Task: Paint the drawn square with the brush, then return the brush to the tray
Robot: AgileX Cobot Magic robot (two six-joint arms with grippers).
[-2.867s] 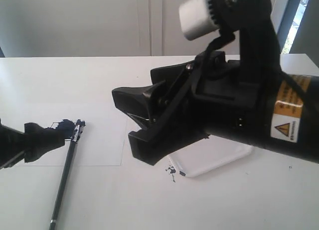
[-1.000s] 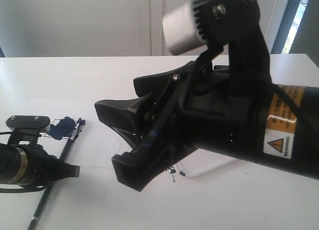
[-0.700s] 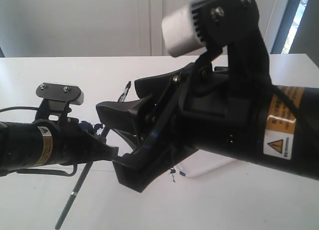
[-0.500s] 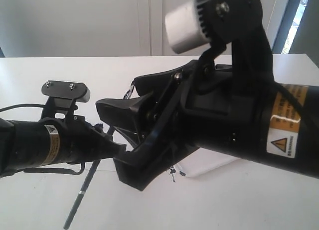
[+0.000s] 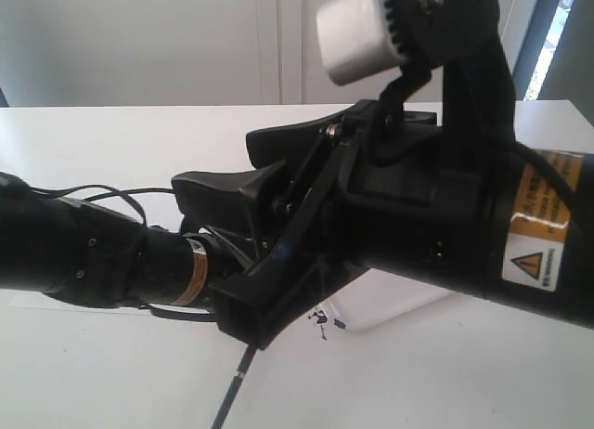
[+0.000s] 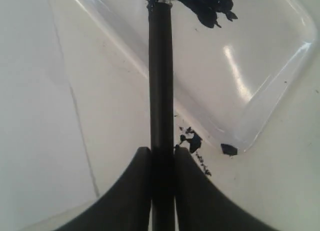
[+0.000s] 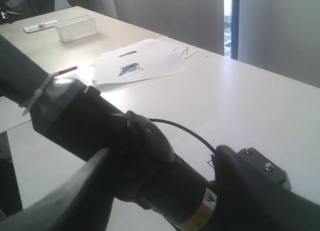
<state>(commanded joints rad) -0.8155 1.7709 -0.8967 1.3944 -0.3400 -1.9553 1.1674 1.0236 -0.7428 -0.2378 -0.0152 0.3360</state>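
In the left wrist view my left gripper (image 6: 162, 153) is shut on the brush (image 6: 161, 81), holding its black handle. The bristle tip reaches into the blue-black paint puddle (image 6: 205, 1) on the glossy white tray (image 6: 260, 66). In the exterior view only the handle's tail of the brush (image 5: 232, 401) and one corner of the tray (image 5: 399, 299) show. My right gripper (image 5: 200, 248) hangs open close to the camera, above the left arm, and holds nothing. The right gripper (image 7: 162, 153) stays above that arm without touching. The drawn square is hidden behind the left arm.
Paint specks (image 6: 192, 141) lie on the table by the tray's corner. The white paper sheet (image 6: 40, 116) lies beside the tray. Far off in the right wrist view are loose papers (image 7: 135, 66) and a mesh basket (image 7: 75, 27). The right arm blocks much of the exterior view.
My left gripper took the brush up from the paper and carried it right, under the right gripper, to the tray. The right gripper stayed open and barely shifted.
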